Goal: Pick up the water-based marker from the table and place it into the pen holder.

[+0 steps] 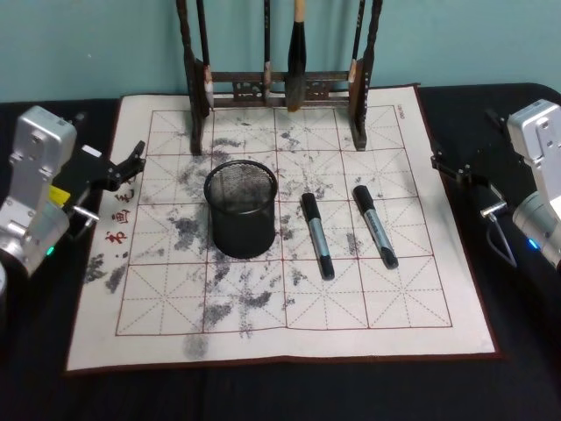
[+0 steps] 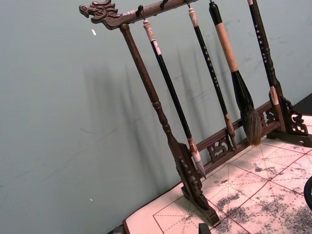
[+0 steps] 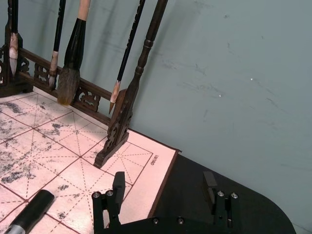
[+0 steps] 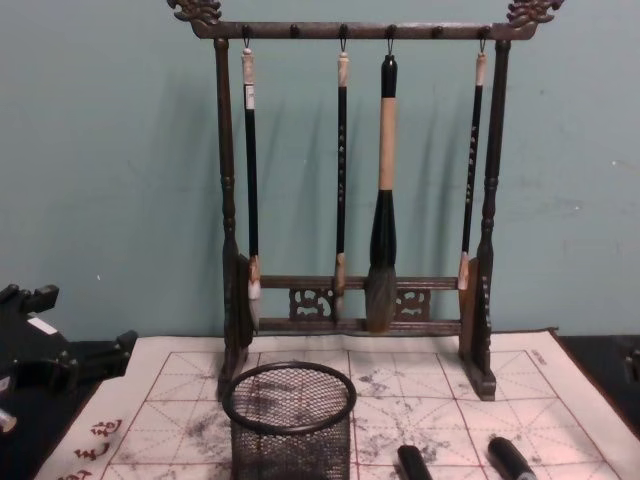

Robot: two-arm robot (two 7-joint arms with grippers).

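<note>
At the centre of the head view, the pen holder (image 1: 240,209) is standing upright on the ink-stained mat (image 1: 394,307), with its mouth facing up. Just right of it two water-based markers are lying flat and nearly parallel, caps toward the top of the frame: the left marker (image 1: 317,235) is lying near the holder but apart from it, and the right marker (image 1: 375,225) is lying a little farther right, well inside the mat's right edge. The chest view is showing what the head view is cropping: the full height of the wooden brush rack (image 4: 350,180), with four brushes (image 4: 385,180) hanging behind the holder, while only the marker caps are peeking in at its bottom edge. The left gripper (image 1: 133,164) is hovering at the mat's left edge, and the two fingertips at the bottom of the left wrist view are sitting apart, so it is released. The right gripper (image 3: 164,181) is hanging over the dark table (image 1: 263,395) just off the mat's upper right corner, its fingers (image 3: 118,183) spread wide and grasping nothing. Bare grid squares are lying open across the lower part of the mat, and dark tabletop is running along both sides.
</note>
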